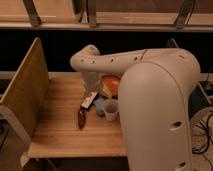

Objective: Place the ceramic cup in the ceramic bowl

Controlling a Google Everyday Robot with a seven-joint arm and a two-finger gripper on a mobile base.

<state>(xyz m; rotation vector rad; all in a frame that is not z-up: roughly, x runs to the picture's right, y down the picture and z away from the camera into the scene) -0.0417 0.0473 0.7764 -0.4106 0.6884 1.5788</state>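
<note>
The ceramic cup (pixel 111 108) is small and whitish and stands upright on the wooden table (pixel 60 125), just in front of the ceramic bowl. The ceramic bowl (pixel 113 85) is glossy orange-red and sits behind the cup, partly hidden by my arm. My gripper (pixel 89 99) hangs down from the wrist to the left of the cup and bowl, well above the table. It is a short way from the cup and not around it.
A blue-grey block (pixel 100 105) lies between gripper and cup. A dark red pepper-like object (pixel 81 118) lies in front of the gripper. A wooden side panel (pixel 25 85) bounds the table's left. My arm's big white housing (pixel 155 110) covers the table's right.
</note>
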